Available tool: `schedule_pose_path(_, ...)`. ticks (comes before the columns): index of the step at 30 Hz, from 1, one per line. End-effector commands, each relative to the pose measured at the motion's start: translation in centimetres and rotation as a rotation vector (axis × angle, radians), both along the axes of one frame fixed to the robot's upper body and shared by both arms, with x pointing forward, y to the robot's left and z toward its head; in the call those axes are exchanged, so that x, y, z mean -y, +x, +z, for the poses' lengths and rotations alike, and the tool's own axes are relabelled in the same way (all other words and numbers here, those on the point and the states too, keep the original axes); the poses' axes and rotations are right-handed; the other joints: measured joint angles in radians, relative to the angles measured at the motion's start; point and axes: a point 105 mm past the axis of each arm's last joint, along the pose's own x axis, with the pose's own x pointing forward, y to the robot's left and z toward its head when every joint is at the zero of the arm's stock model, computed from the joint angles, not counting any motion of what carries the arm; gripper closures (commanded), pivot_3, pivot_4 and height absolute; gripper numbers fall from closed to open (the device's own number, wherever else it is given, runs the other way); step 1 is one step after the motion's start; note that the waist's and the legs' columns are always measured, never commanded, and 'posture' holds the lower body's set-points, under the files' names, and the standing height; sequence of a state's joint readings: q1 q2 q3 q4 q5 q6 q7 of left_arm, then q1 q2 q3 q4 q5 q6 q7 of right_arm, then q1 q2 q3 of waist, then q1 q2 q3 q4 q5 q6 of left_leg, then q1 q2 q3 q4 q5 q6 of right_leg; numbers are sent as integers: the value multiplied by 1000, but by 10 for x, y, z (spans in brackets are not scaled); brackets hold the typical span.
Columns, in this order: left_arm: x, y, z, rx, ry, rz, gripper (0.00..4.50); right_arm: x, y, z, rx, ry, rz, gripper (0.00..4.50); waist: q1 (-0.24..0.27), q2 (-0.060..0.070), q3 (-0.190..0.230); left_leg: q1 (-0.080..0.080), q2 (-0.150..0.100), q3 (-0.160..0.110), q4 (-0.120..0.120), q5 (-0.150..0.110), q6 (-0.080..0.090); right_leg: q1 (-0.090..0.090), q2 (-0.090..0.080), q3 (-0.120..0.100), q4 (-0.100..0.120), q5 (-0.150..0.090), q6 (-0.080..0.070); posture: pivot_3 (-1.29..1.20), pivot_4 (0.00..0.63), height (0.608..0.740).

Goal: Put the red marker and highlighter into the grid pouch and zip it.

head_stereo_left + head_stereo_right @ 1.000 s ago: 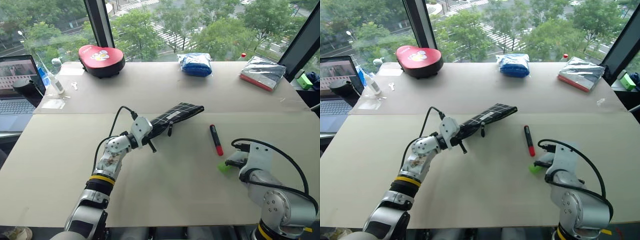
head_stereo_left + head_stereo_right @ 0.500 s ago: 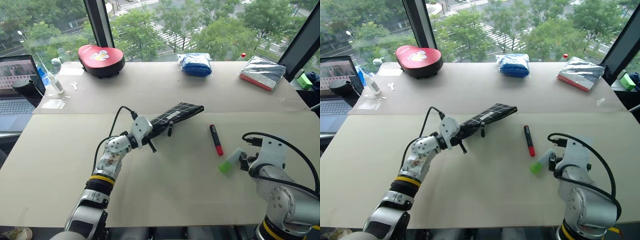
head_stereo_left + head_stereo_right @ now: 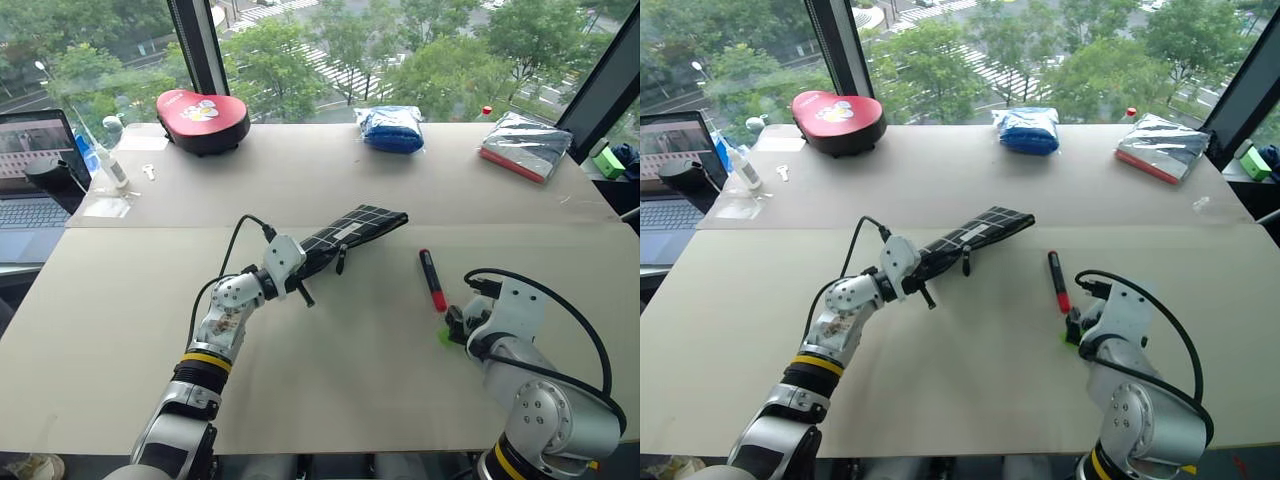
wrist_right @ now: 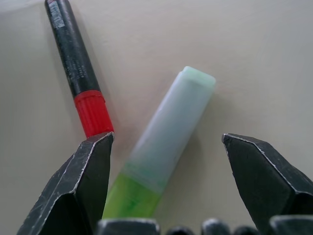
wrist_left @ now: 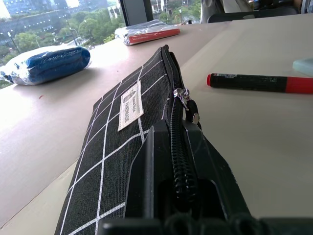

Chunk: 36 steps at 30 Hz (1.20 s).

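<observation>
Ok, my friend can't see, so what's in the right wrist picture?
Two open black gripper fingers straddle a stubby highlighter with a lime green cap and pale blue body lying on a beige table. A slim black-and-red marker lies beside it.

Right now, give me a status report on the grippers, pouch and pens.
Left gripper shut on grid pouch. Right gripper open, fingers straddling highlighter on table. Red marker beside it, close to one finger.
</observation>
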State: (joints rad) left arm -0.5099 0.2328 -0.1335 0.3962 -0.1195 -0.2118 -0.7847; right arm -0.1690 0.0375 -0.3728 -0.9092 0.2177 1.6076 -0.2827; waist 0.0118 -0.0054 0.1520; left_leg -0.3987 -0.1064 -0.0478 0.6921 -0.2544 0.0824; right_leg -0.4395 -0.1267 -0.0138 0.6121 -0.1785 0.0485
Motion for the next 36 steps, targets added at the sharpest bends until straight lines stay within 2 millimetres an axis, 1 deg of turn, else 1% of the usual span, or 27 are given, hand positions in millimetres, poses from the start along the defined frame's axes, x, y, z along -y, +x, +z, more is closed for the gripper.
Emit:
schedule_pose_path(1,0,0,14,46,-22,-3,4500,-1,-7,2,7,-15,-11,557,0,0,0,0,0,0,0,0,0,0,0,0,0,0,0,0,150,740)
schedule_pose_path(4,-1,1,16,48,-22,2,4500,-6,-8,0,4,-5,-3,557,0,0,0,0,0,0,0,0,0,0,0,0,0,0,0,0,150,740)
schedule_pose_path(9,-2,1,16,51,-21,4,4500,-12,-11,-8,-28,15,18,557,0,0,0,0,0,0,0,0,0,0,0,0,0,0,0,0,150,740)
schedule_pose_path(15,-3,3,18,53,-20,11,4500,3,-21,-22,-95,9,-21,557,0,0,0,0,0,0,0,-1,1,0,0,0,0,0,0,0,150,740)
schedule_pose_path(17,-4,3,18,54,-20,14,4500,8,-22,-23,-101,4,-30,1063,1,0,0,1,0,-1,0,-1,1,1,0,0,-1,0,0,0,150,740)
schedule_pose_path(18,-4,3,18,55,-20,15,4500,8,-21,-22,-96,7,-33,1246,1,0,0,1,0,-1,0,-1,1,1,0,0,-1,0,0,0,150,740)
schedule_pose_path(19,-4,2,18,55,-20,16,4500,10,-20,-21,-90,1,-31,1607,1,0,0,1,0,-1,0,-1,1,1,0,-1,-1,0,0,0,150,740)
schedule_pose_path(21,-4,2,18,55,-20,17,4500,13,-17,-18,-79,-3,-36,2114,0,0,0,1,0,-1,0,-1,2,1,1,-1,-1,0,0,0,150,740)
schedule_pose_path(24,-4,2,18,55,-20,17,4500,23,-10,-8,-47,-23,-58,3248,0,0,0,1,0,0,0,-1,2,1,1,0,-1,0,0,0,150,740)
schedule_pose_path(25,-4,2,18,55,-20,16,4500,26,-7,-5,-35,-23,-61,3465,0,0,0,1,0,0,0,-1,2,1,1,0,-1,0,0,0,150,740)
schedule_pose_path(27,-3,3,18,56,-21,15,4500,27,-2,-2,-25,-15,-51,3449,0,0,0,1,0,0,0,-1,2,1,1,0,-1,0,0,0,150,740)
schedule_pose_path(29,-3,3,18,57,-21,14,4500,32,5,4,-9,-23,-40,3449,-1,0,0,1,0,0,0,-1,1,1,1,0,0,0,0,0,150,740)
schedule_pose_path(31,-3,3,19,57,-23,12,4500,39,20,20,41,-11,-36,3449,-1,0,0,0,0,0,-1,-1,1,0,1,1,0,0,0,0,150,740)
schedule_pose_path(32,-2,3,19,57,-26,7,4500,41,28,30,70,-13,-4,3449,-1,0,0,0,0,0,0,-1,1,0,1,1,0,0,0,0,150,740)
schedule_pose_path(34,0,-1,20,53,-39,-25,4500,33,45,56,144,-46,149,3449,-2,0,0,0,-1,0,0,-1,2,0,1,2,0,0,0,0,150,740)
schedule_pose_path(35,2,-4,20,53,-36,-47,4500,21,52,75,205,-131,298,3449,-2,1,0,0,0,0,0,-1,2,0,1,1,0,0,0,0,150,740)
schedule_pose_path(36,3,-9,21,52,-37,-77,4500,6,54,88,250,-220,453,3449,-2,1,1,0,0,0,-1,-1,2,0,1,1,-1,0,0,0,150,740)
